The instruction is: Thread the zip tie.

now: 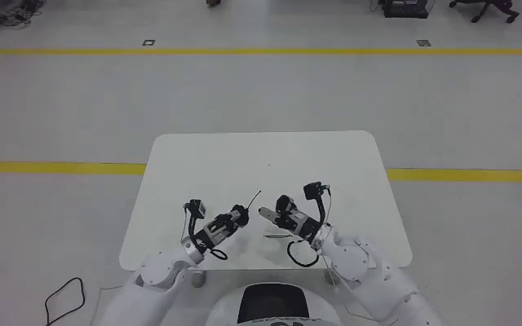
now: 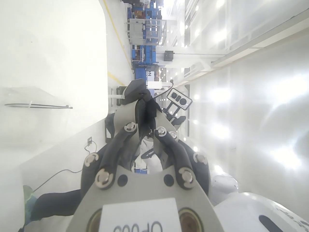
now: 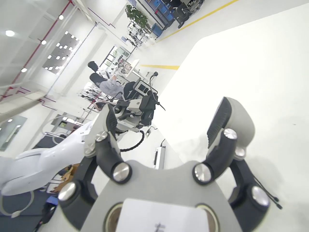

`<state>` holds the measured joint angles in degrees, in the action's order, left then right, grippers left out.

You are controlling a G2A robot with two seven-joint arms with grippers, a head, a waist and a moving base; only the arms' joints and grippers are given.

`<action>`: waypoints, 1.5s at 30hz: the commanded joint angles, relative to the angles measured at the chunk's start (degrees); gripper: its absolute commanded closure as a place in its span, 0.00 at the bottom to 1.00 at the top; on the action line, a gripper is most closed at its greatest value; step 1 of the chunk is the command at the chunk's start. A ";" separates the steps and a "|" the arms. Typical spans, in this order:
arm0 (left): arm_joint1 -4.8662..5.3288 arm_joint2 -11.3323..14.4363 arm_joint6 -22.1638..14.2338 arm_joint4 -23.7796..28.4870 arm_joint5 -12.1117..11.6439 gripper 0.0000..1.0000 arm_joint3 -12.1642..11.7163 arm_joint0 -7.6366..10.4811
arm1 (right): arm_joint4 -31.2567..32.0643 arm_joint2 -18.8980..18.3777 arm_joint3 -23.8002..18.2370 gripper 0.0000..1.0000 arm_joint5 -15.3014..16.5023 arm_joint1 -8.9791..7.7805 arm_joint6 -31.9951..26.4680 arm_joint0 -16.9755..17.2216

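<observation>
My left gripper (image 1: 241,215) hovers over the near middle of the white table (image 1: 261,155), shut on a black zip tie (image 1: 253,200) whose thin tail sticks up and away from the fingers. In the left wrist view the black strap (image 2: 144,108) is bunched between the closed fingertips. My right gripper (image 1: 264,213) faces it a short way to the right, open, with nothing between its fingers (image 3: 223,119). From the right wrist view, the left gripper (image 3: 147,108) is seen farther off with the tie's tail (image 3: 161,106) poking out.
A second black zip tie (image 1: 277,236) lies flat on the table near the front edge, below the right gripper; the left wrist view shows this second tie (image 2: 38,105) as a long doubled strap. Bare tabletop stretches beyond both grippers.
</observation>
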<state>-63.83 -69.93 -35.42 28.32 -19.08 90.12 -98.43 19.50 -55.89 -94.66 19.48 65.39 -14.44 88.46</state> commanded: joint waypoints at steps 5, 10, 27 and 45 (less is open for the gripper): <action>0.48 -1.41 -10.51 10.11 1.44 1.00 -1.81 0.51 | -14.94 -1.84 -1.15 0.00 0.00 -1.85 -11.85 -1.11; 0.51 -0.95 -12.60 11.47 1.32 1.00 -3.77 1.71 | -23.09 -2.66 -0.99 0.00 0.00 -2.23 -21.48 -2.35; 0.38 -0.66 -19.06 20.88 1.04 1.00 -4.97 2.95 | -41.43 -5.13 4.59 0.00 0.00 -2.25 -33.93 -4.11; -0.03 1.43 -24.84 25.38 0.93 1.00 -9.59 5.36 | -62.06 -1.54 21.92 0.00 -0.36 0.96 -58.21 -12.11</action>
<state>-63.85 -68.49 -60.24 53.68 -18.10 80.50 -93.06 -42.64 -57.38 -72.64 19.11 66.36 -72.76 76.31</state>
